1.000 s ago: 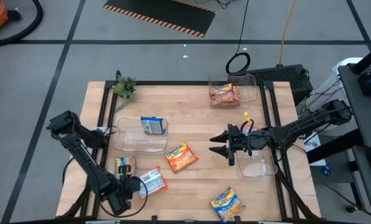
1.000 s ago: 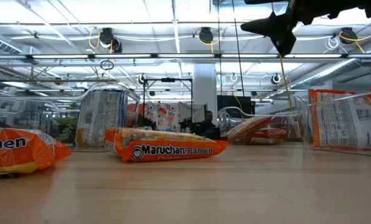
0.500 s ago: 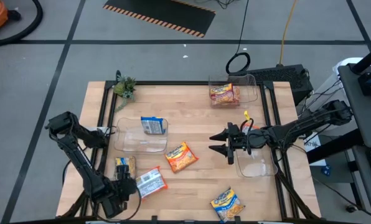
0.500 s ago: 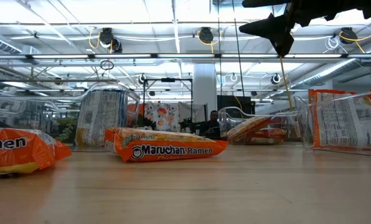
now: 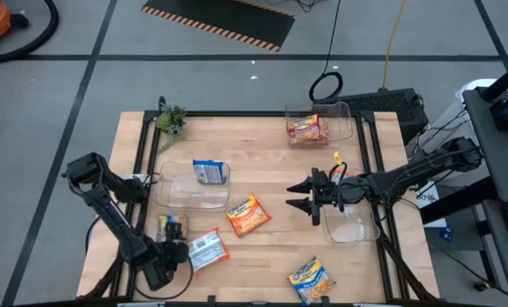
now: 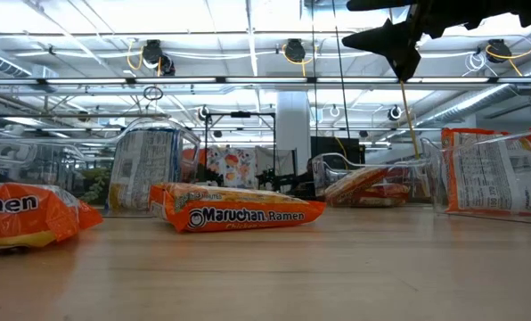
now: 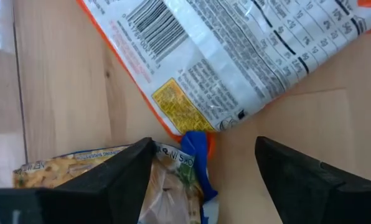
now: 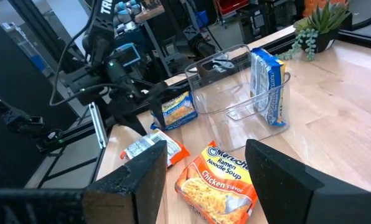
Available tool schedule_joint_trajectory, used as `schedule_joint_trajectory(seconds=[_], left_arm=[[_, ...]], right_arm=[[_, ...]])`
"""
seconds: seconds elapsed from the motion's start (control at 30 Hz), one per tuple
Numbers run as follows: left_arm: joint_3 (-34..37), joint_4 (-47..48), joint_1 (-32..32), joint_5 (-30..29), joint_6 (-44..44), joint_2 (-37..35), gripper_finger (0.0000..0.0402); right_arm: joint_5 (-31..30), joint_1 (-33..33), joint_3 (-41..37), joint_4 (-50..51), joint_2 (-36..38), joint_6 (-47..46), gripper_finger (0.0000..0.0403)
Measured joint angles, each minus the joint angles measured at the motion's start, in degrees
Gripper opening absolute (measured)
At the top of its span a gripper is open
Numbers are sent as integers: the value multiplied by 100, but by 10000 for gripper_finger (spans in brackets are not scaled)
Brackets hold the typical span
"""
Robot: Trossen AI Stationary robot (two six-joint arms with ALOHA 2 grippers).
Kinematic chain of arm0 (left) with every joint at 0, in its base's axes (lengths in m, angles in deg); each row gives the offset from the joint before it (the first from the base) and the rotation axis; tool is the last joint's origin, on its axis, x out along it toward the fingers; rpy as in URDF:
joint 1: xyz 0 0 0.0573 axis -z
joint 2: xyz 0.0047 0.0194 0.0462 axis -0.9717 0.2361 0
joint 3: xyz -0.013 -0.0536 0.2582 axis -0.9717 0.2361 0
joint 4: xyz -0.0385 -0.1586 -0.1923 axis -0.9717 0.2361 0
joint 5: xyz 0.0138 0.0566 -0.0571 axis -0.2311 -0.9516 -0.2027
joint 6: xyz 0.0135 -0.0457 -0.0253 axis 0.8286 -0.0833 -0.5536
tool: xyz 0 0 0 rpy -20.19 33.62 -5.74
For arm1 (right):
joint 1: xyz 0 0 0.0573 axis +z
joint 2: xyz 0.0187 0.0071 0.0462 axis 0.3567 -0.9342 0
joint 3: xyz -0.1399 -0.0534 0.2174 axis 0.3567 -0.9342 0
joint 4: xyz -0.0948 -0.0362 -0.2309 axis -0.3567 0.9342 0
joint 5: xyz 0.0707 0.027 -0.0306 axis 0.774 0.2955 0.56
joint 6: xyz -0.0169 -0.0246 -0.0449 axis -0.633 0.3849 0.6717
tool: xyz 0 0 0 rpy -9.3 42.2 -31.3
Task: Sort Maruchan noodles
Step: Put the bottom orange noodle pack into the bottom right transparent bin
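Loose noodle packets lie flat on the wooden table: a yellow one (image 5: 164,227), a silver-white one with orange edges (image 5: 206,249), an orange one (image 5: 248,214) and a yellow-and-blue one (image 5: 310,279) by the near edge. My left gripper (image 5: 174,243) is open and low at the near left. In its wrist view (image 7: 204,142) the yellow packet's blue-tipped end (image 7: 195,149) lies between the fingers, with the silver-white packet (image 7: 235,56) just beyond. My right gripper (image 5: 291,196) hangs open, high above the table's middle (image 6: 392,45). My left gripper comes from above, slanting, with one finger (image 7: 132,171) over the yellow packet's end (image 7: 173,186). I cannot tell whether the finger touches it. The packet lies flat on the table.
A clear bin (image 5: 190,192) at centre left holds a blue packet (image 5: 210,172) leaning on its far wall. A far bin (image 5: 339,115) holds orange packets (image 5: 307,128). A third clear bin (image 5: 352,228) sits by the right edge. A small plant (image 5: 170,119) stands at the far left corner.
My left gripper has shifted slightly toward the far edge over the yellow packet's near end. My right arm has kept still.
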Motion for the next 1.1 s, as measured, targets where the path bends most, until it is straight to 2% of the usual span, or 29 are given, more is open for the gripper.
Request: schedule_joint_trajectory(seconds=[0.23,0.57,0.77,1.1], left_arm=[[208,-155,-236,-143,317,-6,273],[311,-1228,-636,-521,1424,11,273],[312,-1591,-938,-472,1905,11,273],[307,-2208,-1091,-397,2579,11,273]], right_arm=[[-4,0,0,2,0,3,210],[-11,0,0,11,0,5,210],[-11,0,2,15,2,5,210],[-15,-2,2,15,2,49,210]])
